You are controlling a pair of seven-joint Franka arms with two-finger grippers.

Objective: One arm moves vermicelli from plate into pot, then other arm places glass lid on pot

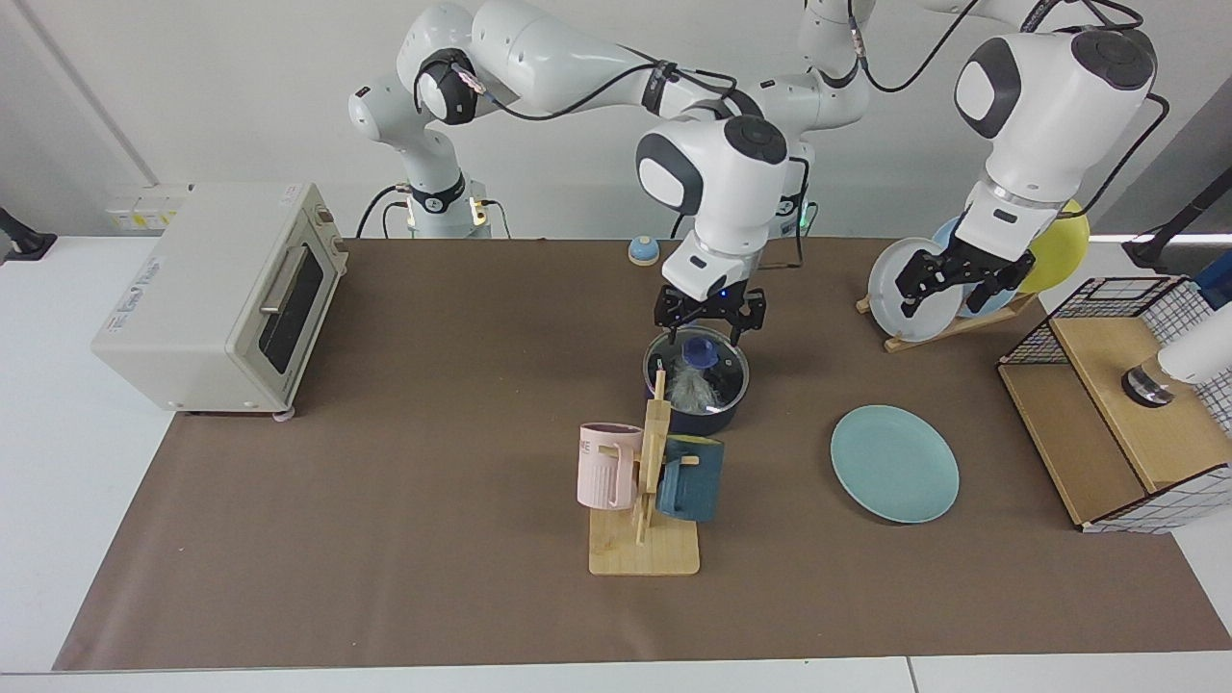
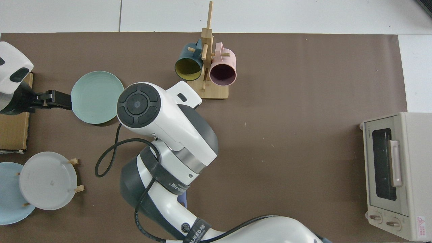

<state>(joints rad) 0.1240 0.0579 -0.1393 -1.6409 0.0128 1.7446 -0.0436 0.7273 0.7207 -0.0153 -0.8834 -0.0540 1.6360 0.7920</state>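
Note:
The dark navy pot stands mid-table behind the mug rack. On it rests the glass lid, blue knob up, and the white vermicelli shows through the glass. My right gripper hangs open just above the knob, touching nothing. The teal plate lies bare to the right of the pot and is also in the top view. My left gripper is open and holds nothing, raised in front of the upright plates; its dark fingers sit at the plate's edge. In the top view the right arm hides the pot.
A wooden mug rack with a pink mug and a dark teal mug stands just in front of the pot. A toaster oven sits at the left, a plate rack and a wire-and-wood crate at the right.

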